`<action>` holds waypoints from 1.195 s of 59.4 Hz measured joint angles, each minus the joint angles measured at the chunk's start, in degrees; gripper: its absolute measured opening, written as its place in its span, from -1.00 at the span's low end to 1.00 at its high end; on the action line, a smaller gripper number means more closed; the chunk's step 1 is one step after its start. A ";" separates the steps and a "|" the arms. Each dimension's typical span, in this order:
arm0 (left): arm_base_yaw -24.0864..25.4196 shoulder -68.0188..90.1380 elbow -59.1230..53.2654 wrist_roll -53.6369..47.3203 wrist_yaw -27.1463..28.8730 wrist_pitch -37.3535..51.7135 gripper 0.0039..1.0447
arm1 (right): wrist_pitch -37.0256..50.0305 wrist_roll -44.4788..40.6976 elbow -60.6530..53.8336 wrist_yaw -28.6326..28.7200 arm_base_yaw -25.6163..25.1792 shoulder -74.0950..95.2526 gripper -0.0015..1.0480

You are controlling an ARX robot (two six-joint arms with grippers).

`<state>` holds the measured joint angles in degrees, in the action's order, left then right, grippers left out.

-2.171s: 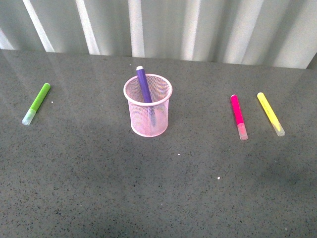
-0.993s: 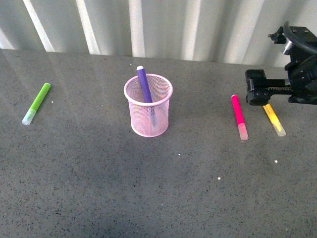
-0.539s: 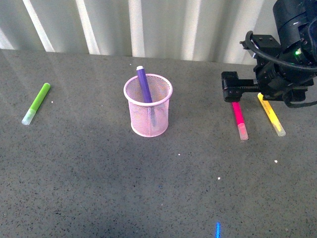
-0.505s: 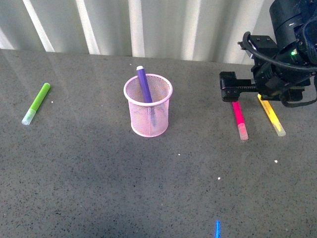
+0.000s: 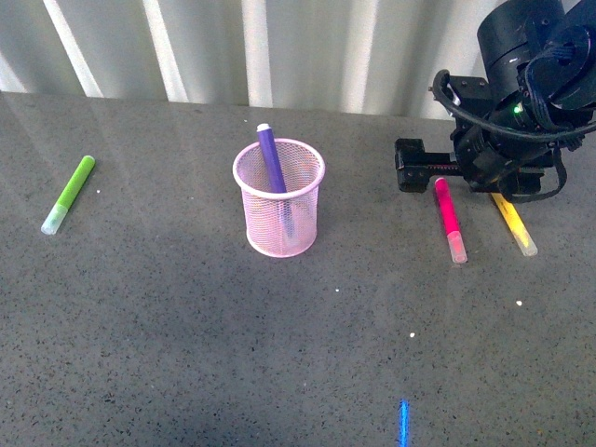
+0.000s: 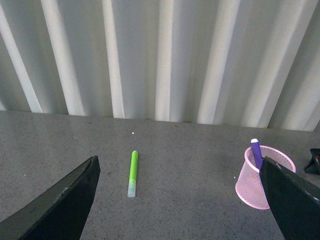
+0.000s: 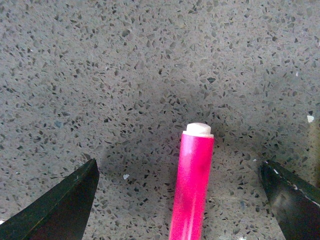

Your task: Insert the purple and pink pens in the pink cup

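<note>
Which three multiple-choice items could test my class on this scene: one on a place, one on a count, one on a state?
1. Where is the purple pen?
A. standing in the cup
B. lying flat
C. in a gripper

2. How many pens lie flat on the table?
A. two
B. three
C. four

3. How is the right gripper set at the pink pen?
A. shut on it
B. holding it lifted
C. open, astride its end

Answers:
1 A: it leans inside the mesh, its tip above the rim.
2 B: the green pen, the pink pen and the yellow pen all lie flat.
3 C: the right wrist view shows the fingers wide apart on either side of the pen's end, and the pen lies on the table.
</note>
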<state>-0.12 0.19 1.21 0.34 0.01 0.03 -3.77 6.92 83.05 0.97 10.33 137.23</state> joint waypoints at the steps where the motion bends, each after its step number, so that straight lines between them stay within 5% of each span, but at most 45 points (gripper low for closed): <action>1: 0.00 0.00 0.00 0.02 0.00 0.00 0.88 | 0.07 -0.02 0.00 0.02 0.02 0.04 0.87; 22: 0.00 0.00 0.00 0.00 0.00 0.00 0.88 | 0.70 -0.48 1.31 -0.33 -0.15 1.31 0.85; 55: 0.00 0.00 0.00 0.00 0.00 0.00 0.88 | 2.19 -0.24 -0.26 0.00 -0.52 1.27 -0.64; 71: 0.00 0.00 0.00 0.00 0.00 0.00 0.88 | 2.69 0.46 -1.38 -0.83 0.02 0.52 -0.77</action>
<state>-0.12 0.19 1.21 0.34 0.01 0.03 -1.08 7.38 81.67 0.14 10.35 137.75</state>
